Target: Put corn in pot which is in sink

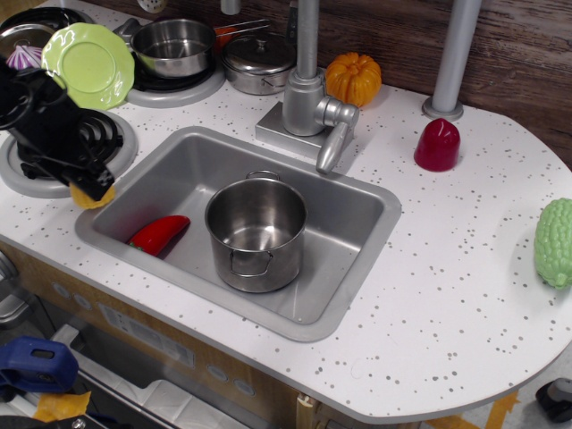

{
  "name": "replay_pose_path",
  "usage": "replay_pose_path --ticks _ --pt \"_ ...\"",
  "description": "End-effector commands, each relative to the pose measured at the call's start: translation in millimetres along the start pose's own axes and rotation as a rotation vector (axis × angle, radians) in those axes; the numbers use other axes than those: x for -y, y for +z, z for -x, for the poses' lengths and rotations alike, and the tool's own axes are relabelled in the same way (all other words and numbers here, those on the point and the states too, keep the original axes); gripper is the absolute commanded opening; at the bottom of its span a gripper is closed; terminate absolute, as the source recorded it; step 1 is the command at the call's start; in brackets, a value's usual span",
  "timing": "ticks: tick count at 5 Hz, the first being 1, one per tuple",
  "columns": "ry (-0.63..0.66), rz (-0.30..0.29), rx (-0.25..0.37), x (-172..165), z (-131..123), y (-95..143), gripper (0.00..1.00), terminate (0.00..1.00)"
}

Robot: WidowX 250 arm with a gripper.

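Note:
The tall shiny steel pot point(256, 231) stands upright and empty in the grey sink point(357, 241). My black gripper point(88, 183) is at the sink's left rim, shut on the yellow corn point(92, 194), which peeks out below the fingers. The corn is held slightly above the white counter, left of the sink. The pot is well to the right of the gripper.
A red pepper point(159, 234) lies in the sink left of the pot. A faucet point(313, 98) stands behind the sink, with an orange pumpkin point(352, 78) beside it. Stove burners, a green plate point(87, 64), a saucepan point(172, 46) and a lidded pot point(258, 61) are at the back left. A green gourd point(554, 241) lies at the right.

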State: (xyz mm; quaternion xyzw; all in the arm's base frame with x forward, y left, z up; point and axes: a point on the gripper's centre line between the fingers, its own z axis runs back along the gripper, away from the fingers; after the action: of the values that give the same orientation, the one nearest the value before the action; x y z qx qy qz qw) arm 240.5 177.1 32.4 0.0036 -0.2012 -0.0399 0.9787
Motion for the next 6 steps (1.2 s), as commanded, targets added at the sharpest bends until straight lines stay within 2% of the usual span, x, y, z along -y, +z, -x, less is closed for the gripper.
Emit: replay_pose_path --ticks 1,2,4,6 --pt "0.007 -0.024 0.029 29 -32 14 0.00 0.00" --pt "0.014 -0.012 0.025 55 -48 5 0.00 0.00" --pt "0.066 -0.008 0.058 90 -71 -12 0.00 0.00" --pt "0.086 0.023 0.059 107 -82 -24 0.00 0.00"
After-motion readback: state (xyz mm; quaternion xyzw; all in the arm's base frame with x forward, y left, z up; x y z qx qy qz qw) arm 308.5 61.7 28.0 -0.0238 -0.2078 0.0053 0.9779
